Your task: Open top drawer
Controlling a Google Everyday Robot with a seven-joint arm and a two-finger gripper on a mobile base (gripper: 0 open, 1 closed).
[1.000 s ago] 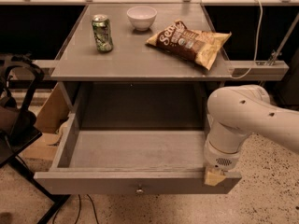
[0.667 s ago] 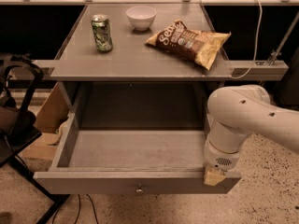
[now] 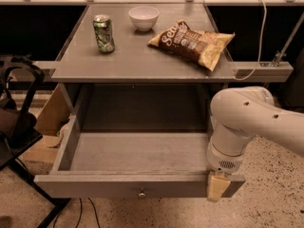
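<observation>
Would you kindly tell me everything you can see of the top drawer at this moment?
The top drawer is grey, matte, wide and shallow, with low side walls and a flat front bearing a small round metal knob at centre. It stands pulled well out from under the tabletop, level, its floor in plain view. The end effector sits at the right end of the front panel, over its top edge.

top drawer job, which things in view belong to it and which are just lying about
Part of the job: top drawer, standing pulled out; its knob; gripper at the right end of the drawer front.

Just lying about: green can, white bowl and chip bag, all on the tabletop; white cable at right; cardboard box at left.
</observation>
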